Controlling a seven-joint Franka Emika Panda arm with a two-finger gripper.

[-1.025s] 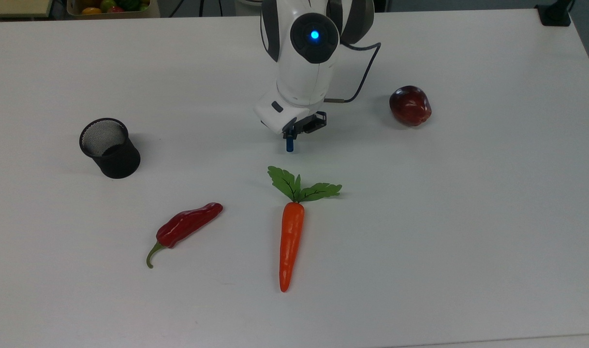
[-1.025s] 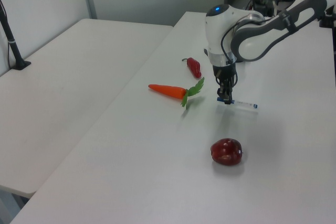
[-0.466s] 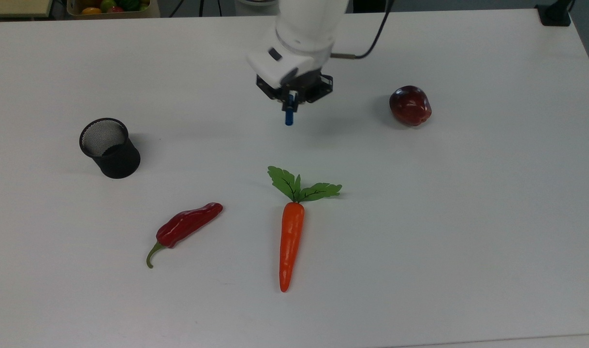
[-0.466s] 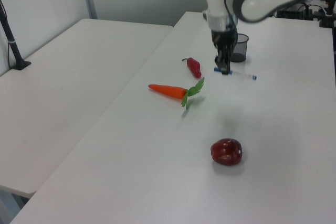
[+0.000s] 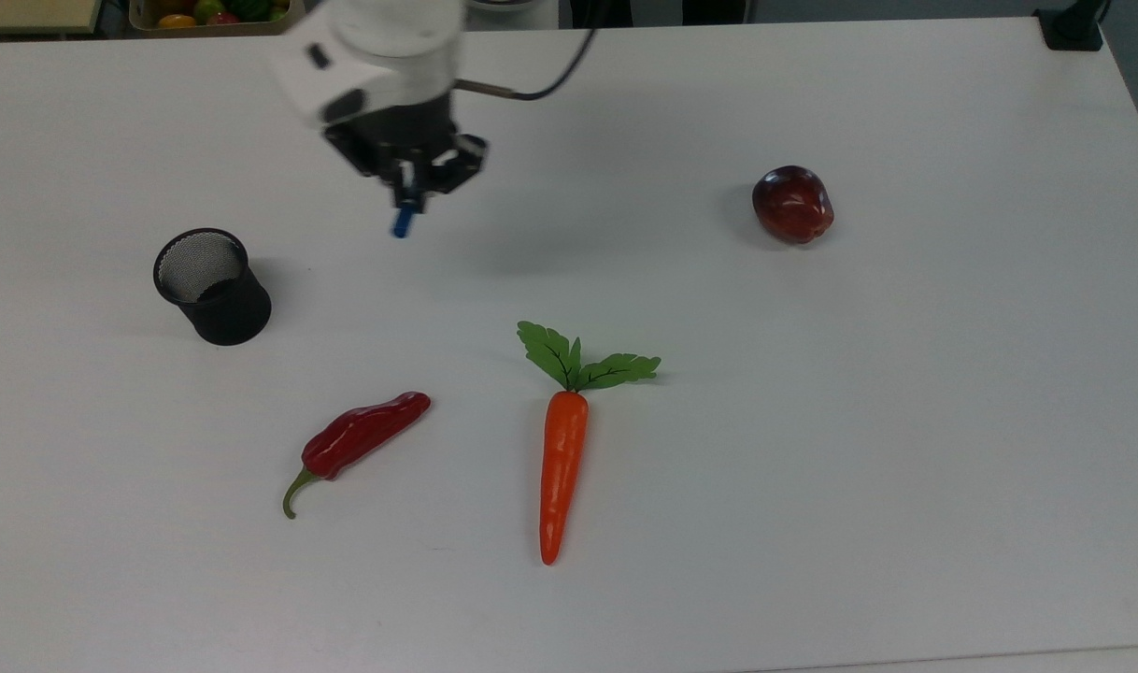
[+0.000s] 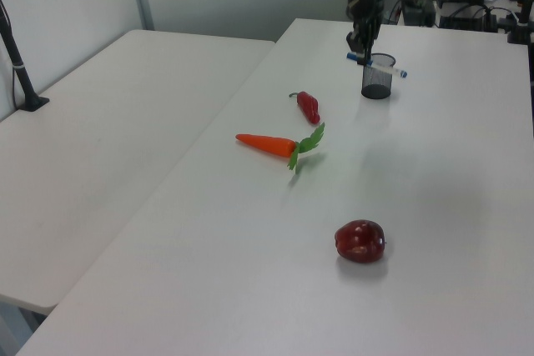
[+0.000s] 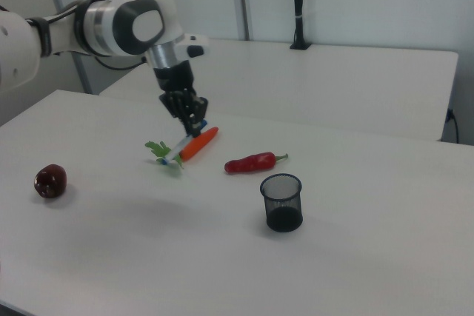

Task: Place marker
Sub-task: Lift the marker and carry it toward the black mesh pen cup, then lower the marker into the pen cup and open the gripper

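white table [image 5: 905,421] bearing mesh cup [image 5: 212,286], chili [image 5: 359,437], carrot [image 5: 562,463] and apple [image 5: 792,204]; a second white table [image 6: 100,122] adjoins. gripper [image 5: 408,187] clamps the marker [image 5: 404,222] aloft, near the cup, at the top view's upper left.

Table [image 5: 905,467]; cup [image 5: 212,288], pepper [image 5: 359,439], carrot [image 5: 561,458], apple [image 5: 792,204]

Bare table [image 5: 363,280] lies between the hand [image 5: 406,193] and the mesh cup [image 5: 212,286].
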